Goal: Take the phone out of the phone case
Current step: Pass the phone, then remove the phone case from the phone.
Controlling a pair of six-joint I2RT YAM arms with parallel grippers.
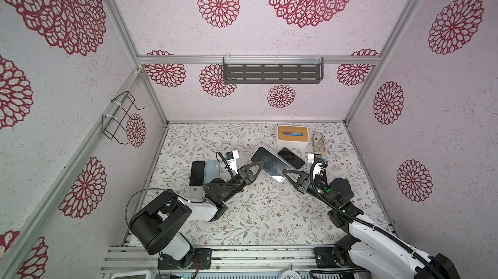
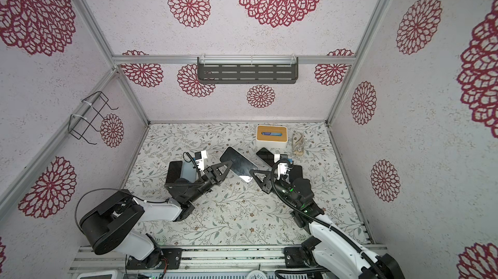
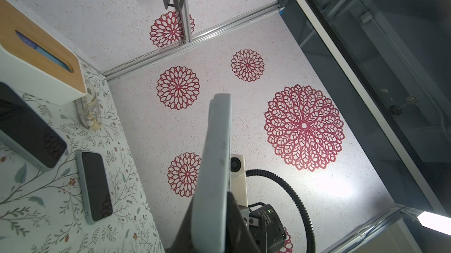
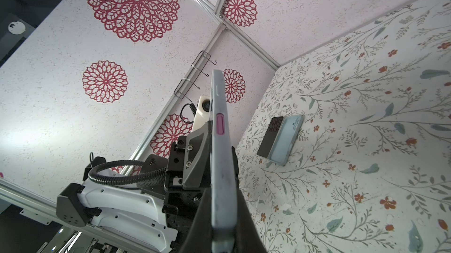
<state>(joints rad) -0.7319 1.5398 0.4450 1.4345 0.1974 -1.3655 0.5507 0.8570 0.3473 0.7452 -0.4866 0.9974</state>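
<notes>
Two end effectors sharing one load, held clear of worktop (image 1: 256, 210). Left end effector (image 1: 259, 163) clamping phone case (image 4: 223, 178) at far-left edge; long axis running diagonally between arms; phone (image 1: 270, 163) sitting inside; right end effector (image 1: 286, 174) pinching near-right end.

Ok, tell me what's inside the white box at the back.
The white box has a slotted wooden lid; through the slot a strip of something blue shows. Lid and walls cover the rest, so what it is cannot be told.
</notes>
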